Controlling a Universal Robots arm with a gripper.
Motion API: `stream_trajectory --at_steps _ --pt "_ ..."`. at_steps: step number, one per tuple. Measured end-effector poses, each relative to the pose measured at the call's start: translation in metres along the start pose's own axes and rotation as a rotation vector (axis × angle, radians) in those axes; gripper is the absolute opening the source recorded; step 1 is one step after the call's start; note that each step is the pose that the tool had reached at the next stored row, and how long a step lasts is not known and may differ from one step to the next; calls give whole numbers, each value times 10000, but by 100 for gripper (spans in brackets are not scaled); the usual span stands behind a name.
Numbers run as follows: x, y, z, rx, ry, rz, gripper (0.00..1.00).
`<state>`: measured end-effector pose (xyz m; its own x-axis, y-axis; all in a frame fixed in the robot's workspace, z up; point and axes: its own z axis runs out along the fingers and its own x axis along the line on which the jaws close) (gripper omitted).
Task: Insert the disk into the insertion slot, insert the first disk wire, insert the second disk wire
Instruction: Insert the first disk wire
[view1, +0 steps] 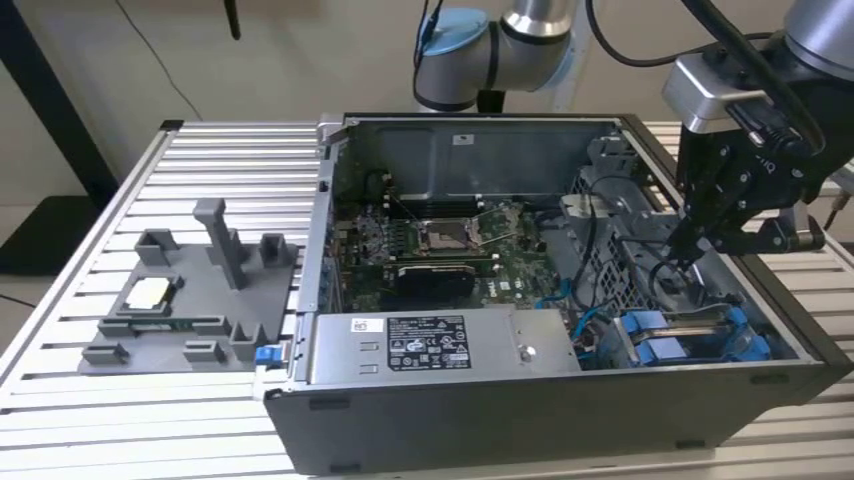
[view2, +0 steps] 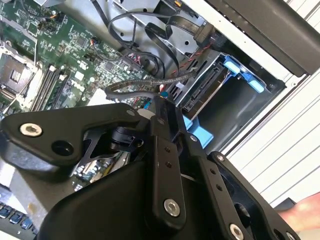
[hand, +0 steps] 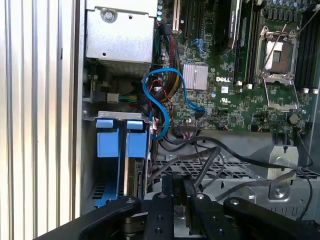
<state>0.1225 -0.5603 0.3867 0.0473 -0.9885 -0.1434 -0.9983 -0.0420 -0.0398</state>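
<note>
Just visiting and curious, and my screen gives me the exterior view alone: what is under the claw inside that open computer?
Observer: In the first wrist view the gripper hangs over a perforated cage with black wires draped across it.
Operator: And those blue bits in the corner?
Observer: In the second wrist view they edge the insertion slot, and the disk seems to sit inside it with its connector edge bare.
Operator: Is any wire plugged into it?
Observer: I cannot tell. The first wrist view does show a blue cable looping beside the slot and over the motherboard.
</note>
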Motion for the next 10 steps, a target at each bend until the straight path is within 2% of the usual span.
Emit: stream_trajectory --at_steps 3,5,10 --pt "0 -3 1 -1 4 0 19" --pt "2 -11 4 -14 35 1 19" --pt "8 -48 14 -78 201 3 19"
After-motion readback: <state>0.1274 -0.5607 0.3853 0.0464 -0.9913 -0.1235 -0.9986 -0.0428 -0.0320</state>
